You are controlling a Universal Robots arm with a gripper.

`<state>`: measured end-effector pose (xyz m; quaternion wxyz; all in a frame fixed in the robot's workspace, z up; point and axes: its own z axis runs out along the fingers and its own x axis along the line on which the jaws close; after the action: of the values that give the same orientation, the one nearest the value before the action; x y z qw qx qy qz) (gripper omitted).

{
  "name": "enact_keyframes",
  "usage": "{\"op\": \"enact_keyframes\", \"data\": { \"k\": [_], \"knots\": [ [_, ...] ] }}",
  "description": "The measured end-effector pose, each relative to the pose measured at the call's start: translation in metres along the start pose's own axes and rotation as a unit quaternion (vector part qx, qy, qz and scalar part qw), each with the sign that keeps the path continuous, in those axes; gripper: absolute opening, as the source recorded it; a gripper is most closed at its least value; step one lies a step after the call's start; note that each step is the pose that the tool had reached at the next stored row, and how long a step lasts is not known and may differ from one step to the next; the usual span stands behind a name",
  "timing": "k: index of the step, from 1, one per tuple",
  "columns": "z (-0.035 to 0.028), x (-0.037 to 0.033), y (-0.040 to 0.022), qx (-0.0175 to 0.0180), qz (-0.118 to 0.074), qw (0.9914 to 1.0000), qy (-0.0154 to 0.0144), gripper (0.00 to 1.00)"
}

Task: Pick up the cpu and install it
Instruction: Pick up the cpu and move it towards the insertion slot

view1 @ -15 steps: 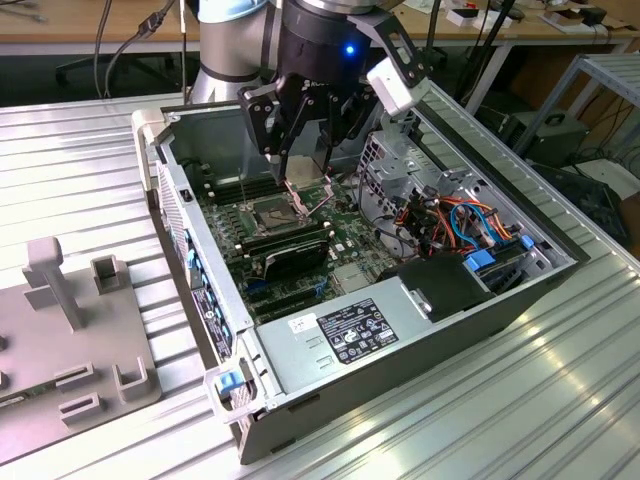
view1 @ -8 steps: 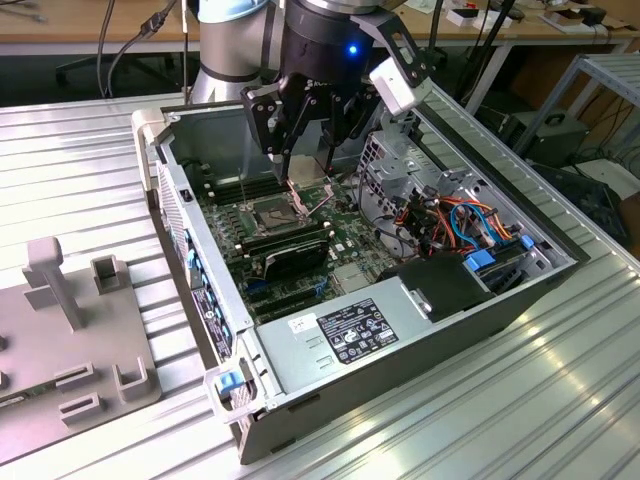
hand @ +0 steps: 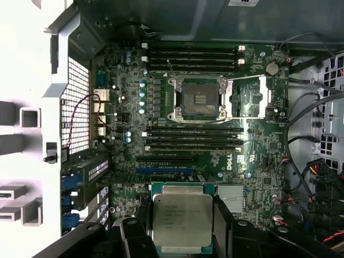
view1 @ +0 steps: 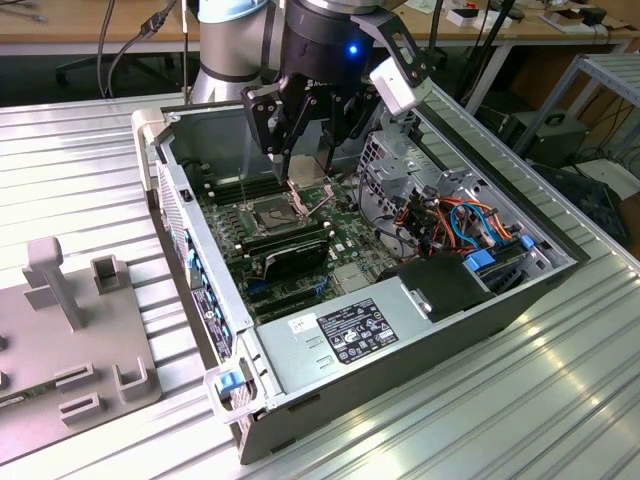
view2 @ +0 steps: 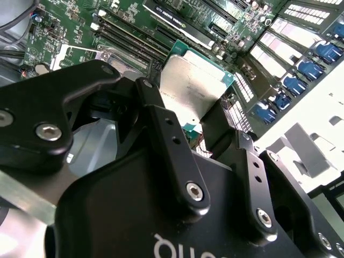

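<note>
Jaws pinch opposite edges of the flat, square, silver-grey metal-topped cpu (hand: 181,220). The black gripper (view1: 305,185) holds it level above the green motherboard (hand: 258,161), probably to meet the dark square socket (hand: 200,98) squarely; the socket's metal frame stands open at the case's far end.

The cpu (hand: 181,220) is a small, flat, square chip. It has a dull silver top and a thin green edge all around. The tool (hand: 183,228) holds it tight by two sides, with the silver side facing up. The chip is over the green board (hand: 258,161).
</note>
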<state>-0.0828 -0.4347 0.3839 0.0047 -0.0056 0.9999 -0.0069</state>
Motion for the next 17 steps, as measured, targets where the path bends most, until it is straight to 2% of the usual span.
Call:
{"op": "enact_keyframes", "data": {
  "k": [3,8,10,17],
  "knots": [
    [0.0001,-0.0037,0.0,0.0,0.0,1.0,0.0,0.55],
    [0.0007,-0.017,-0.0001,0.0,0.0,1.0,0.0,0.55],
    [0.0011,-0.0195,0.0004,0.0,0.0,1.0,0.0,0.55],
    [0.0037,-0.0228,0.0162,0.0,0.0,1.0,0.0,0.55]
  ]
}}
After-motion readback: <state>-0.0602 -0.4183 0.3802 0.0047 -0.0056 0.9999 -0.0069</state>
